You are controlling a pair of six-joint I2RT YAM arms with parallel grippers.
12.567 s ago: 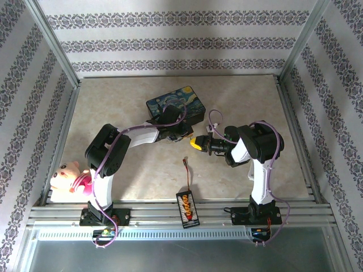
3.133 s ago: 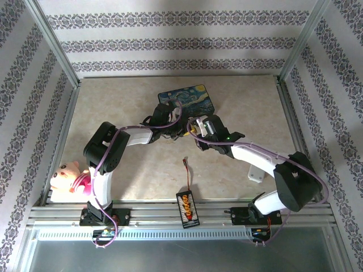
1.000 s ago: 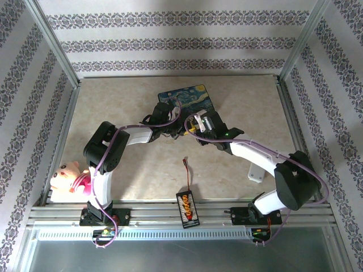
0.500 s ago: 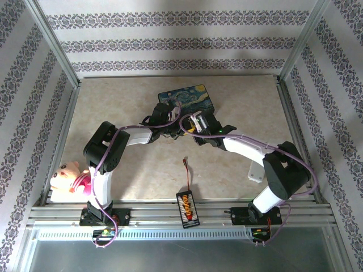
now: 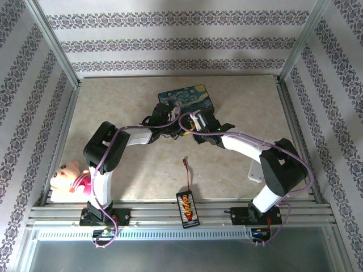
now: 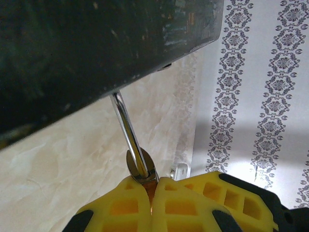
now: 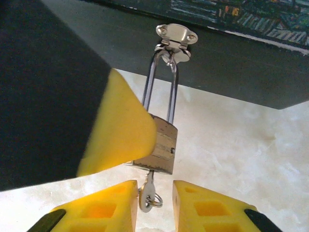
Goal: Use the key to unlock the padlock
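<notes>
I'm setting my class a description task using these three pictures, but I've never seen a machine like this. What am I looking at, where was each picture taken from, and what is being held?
These are two robot arms bolted to a table. Each ends in a two-finger gripper with yellow pads. One picture looks down from above. The other two come from small cameras on the wrists. On the table lie a painted box, a pink plush toy and a black battery pack. A small brass padlock hangs from the box's latch. The left gripper is shut on the padlock, steadying it. The key sticks out of the padlock's underside, between the fingers of the right gripper, which stands open.
</notes>
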